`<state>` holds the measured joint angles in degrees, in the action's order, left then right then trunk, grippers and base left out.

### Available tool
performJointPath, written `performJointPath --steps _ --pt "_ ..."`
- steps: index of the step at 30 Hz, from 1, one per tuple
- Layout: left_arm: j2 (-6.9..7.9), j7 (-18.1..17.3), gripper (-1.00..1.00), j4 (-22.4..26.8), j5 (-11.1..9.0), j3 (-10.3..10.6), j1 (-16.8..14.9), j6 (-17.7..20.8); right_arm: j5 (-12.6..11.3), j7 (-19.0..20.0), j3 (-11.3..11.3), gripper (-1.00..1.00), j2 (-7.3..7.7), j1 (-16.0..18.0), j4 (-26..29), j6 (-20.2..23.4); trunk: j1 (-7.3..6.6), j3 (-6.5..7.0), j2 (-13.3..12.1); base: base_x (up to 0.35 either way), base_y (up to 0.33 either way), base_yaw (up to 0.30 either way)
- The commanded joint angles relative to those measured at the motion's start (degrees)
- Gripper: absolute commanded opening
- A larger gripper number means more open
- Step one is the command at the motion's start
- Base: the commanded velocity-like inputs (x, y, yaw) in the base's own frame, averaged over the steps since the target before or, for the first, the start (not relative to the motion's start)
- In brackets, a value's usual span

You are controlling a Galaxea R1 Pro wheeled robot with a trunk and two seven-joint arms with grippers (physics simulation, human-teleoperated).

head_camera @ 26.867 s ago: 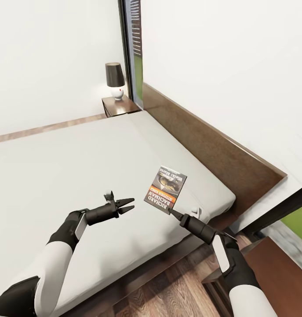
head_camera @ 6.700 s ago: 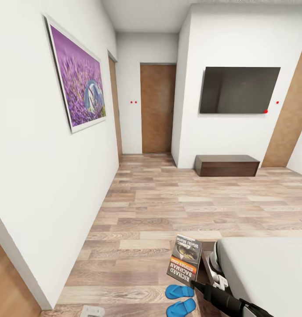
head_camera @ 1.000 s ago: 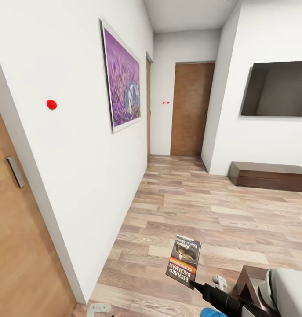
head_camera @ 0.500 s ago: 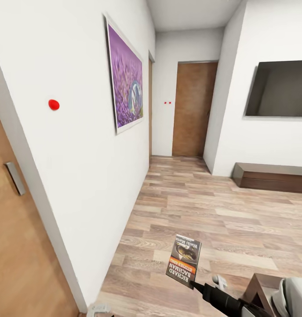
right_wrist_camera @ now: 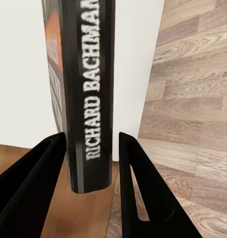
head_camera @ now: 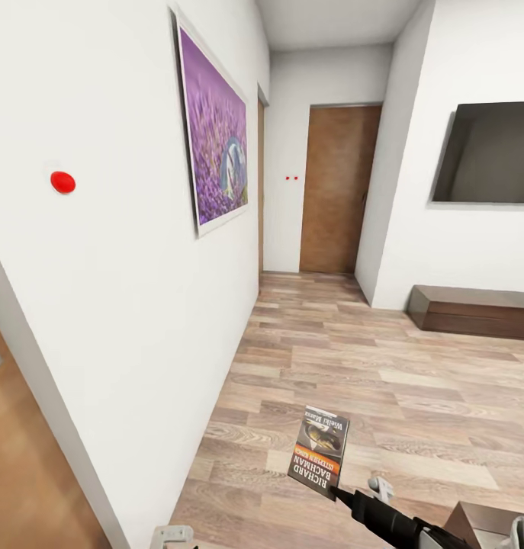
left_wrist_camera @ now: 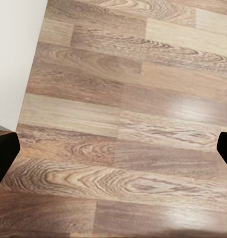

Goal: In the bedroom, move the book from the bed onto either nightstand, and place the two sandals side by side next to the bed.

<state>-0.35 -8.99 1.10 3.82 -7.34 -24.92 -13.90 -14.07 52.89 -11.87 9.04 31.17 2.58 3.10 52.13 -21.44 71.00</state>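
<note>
Head view: we see our right arm reaching fwd low at the frame's bottom, its black right gripper pinching the lower corner of the thin dark paperback book w/ orange band, held upright in the air above the light wood-plank floor. Purple framed picture on the white wall; brown door beyond.

Left wrist view: left gripper spread wide, holding nothing, above planks.

Right wrist view: fingers flank the book's spine.
</note>
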Motion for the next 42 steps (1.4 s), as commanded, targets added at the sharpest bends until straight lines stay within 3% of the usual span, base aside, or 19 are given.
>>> performJointPath --steps 1,8,20,42 --pt "0.0 -0.2 1.0 0.0 0.4 -0.5 0.0 -0.2 -0.3 0.2 0.0 -1.0 0.01 0.0 0.0 0.3 0.01 -0.06 0.0 0.047 0.0 0.0" --pt "0.0 -0.2 1.0 0.0 0.4 -0.5 0.0 -0.2 -0.3 0.4 0.0 -1.0 0.01 0.0 0.0 0.3 0.01 -0.06 0.0 0.009 0.0 -0.02" --pt "0.0 -0.2 1.0 0.0 0.4 -0.5 0.0 -0.2 -0.3 0.3 0.0 -1.0 0.01 0.0 0.0 0.3 0.01 -0.06 0.0 0.001 0.001 -0.218" --pt "0.0 -0.2 1.0 0.0 0.4 -0.5 0.0 -0.2 -0.3 0.3 0.0 -1.0 -0.03 0.0 0.0 0.3 0.01 -0.06 0.0 0.135 0.082 -0.008"
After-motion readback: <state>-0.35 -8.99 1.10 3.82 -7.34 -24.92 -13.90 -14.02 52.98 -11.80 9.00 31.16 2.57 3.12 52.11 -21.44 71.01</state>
